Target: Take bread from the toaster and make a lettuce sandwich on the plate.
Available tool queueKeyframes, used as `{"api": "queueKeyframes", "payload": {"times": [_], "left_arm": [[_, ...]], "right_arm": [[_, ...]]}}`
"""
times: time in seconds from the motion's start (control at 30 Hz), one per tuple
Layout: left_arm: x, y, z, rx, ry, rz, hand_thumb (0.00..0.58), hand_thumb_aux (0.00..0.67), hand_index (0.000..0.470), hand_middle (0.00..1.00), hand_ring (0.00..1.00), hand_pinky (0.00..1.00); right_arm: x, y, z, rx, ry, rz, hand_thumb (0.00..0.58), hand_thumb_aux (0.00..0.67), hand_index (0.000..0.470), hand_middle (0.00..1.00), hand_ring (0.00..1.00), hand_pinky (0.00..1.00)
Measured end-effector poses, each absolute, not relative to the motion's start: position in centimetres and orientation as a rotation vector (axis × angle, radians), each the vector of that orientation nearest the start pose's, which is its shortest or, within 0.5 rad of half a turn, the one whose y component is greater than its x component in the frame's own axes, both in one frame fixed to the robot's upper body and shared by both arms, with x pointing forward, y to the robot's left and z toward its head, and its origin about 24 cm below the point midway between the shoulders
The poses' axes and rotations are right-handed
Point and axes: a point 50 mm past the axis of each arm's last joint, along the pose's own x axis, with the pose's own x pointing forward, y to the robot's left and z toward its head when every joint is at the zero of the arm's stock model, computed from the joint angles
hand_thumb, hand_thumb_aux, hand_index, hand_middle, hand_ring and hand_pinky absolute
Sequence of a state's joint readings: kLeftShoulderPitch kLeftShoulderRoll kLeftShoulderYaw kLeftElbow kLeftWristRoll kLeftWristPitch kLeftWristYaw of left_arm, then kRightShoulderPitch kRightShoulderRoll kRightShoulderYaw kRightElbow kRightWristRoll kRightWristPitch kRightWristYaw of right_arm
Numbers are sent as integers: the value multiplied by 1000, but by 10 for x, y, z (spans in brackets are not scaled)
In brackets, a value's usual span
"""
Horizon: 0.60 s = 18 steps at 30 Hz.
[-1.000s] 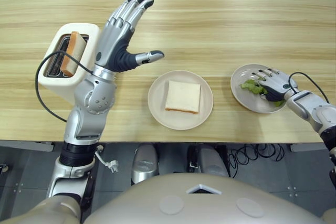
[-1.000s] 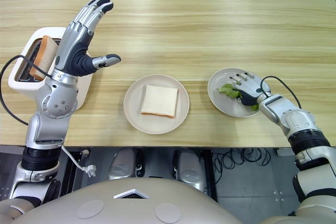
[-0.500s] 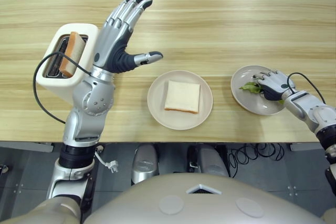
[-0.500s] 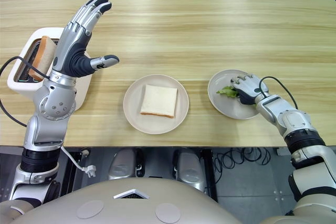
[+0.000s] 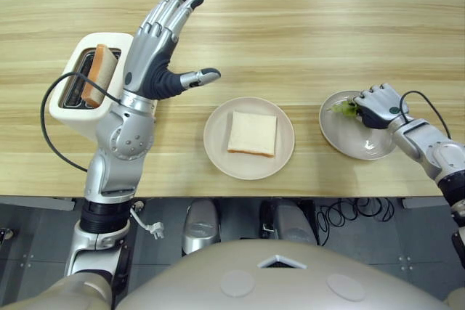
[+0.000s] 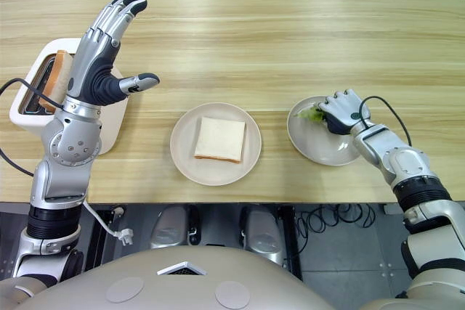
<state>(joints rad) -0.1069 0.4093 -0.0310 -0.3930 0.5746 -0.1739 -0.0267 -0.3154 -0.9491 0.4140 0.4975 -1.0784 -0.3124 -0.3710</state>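
Wide wooden table (image 5: 305, 27), plain boards stretching away beyond the fingertips. White toaster (image 5: 116, 43) just outside the fingers of the left hand (image 5: 154, 59), with the toast slice (image 5: 96, 76) upright in its slot, untouched. Round centre plate (image 5: 216, 147) between the two sets of fingers, nearer the left thumb tip than the right knuckles, carrying the bread slice (image 5: 252, 133) flat and bare. Smaller side plate (image 5: 360, 143) beneath the right hand (image 5: 378, 103).

Left hand raised beside the toaster, fingers straight and fully spread, thumb stuck out toward the centre plate, holding nothing. Right fingers curled tight over the lettuce (image 5: 343, 109), a green frill poking out past the fingertips above the side plate's far rim. Hard to tell whether lifted clear of that plate or touching it.

Judged to be the lettuce stage: base slice down, leaf in the grip, top slice waiting in the toaster. Next, probably, carrying the leaf across from the side plate to just over the bread slice, uncurling only once above it, to keep the greens off the rim and the table. A light, floppy leaf, likely to cling to the fingers on release. After that, the toast slice, close by the open left fingers.

Count: one table, one toaster, two plates, two hands, two slices, one clump of lettuce.
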Motion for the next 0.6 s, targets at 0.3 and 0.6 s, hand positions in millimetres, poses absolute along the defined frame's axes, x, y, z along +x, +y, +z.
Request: {"api": "queueKeyframes", "payload": {"times": [0.3,0.6], "left_arm": [[246,171,168,961,-646,-47,0,0,0,0,0,0],[247,175,169,954,-649,-15,0,0,0,0,0,0]], "right_arm": [[286,-245,117,-1957,-569,240,580,670,460,1000,1000,1000],[297,-145,108,-1741,-874,400,580,670,460,1000,1000,1000]]}}
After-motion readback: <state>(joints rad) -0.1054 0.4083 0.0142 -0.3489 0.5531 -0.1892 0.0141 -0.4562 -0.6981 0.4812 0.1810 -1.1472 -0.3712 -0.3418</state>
